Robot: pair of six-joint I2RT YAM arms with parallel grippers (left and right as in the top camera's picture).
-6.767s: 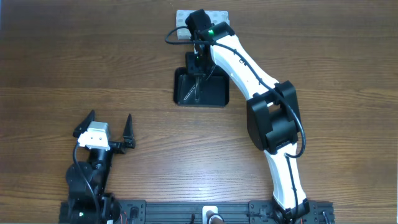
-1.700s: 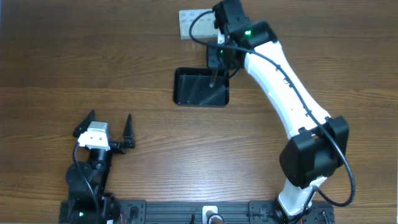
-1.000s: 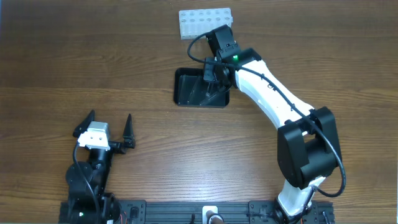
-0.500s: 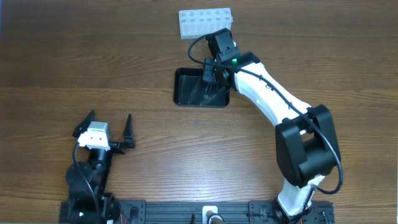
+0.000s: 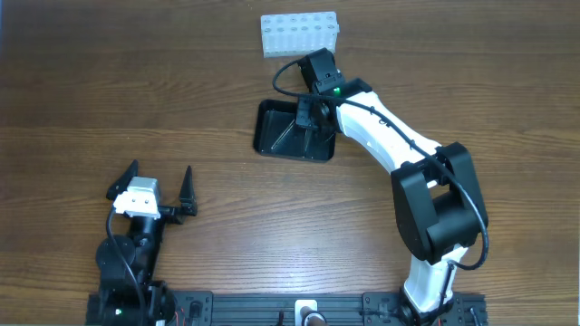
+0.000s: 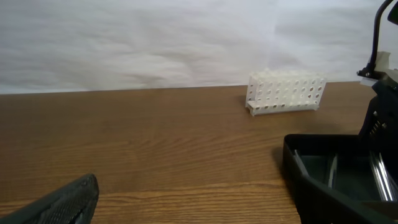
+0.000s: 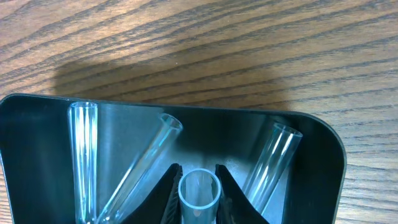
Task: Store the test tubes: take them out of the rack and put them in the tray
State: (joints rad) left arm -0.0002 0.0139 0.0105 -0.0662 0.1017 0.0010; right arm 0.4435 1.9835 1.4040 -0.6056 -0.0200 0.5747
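Wood-grain worktop (image 5: 181, 81) all around, with a pale wall (image 6: 155, 37) behind it in the left wrist view. Your white rack (image 5: 299, 33) sits at the far edge of the worktop. The black tray (image 5: 257, 127) is just on the near side of it, close but not touching.

Your right claw (image 7: 198, 190) is over the tray, toward its right half in the top view. It's clamped on a test tube (image 7: 199, 193), pinched between the two fingers (image 7: 168, 193). In the right wrist view you're looking straight into the tube's open mouth, so it's pointing down into the tray. I can't tell if its far end is touching the tray floor.

Three more tubes (image 7: 84, 155) are lying inside the tray. One runs straight along a side wall. The second (image 7: 149, 162) lies at an angle next to it, so the two close up at one end. The third (image 7: 273, 162) is on the other side of the held tube, also angled.

Your left claw (image 5: 160, 172) is down at the near left of the worktop, close to its own base. Its fingers are spread wide with nothing in them, and it's well apart from the tray and rack.
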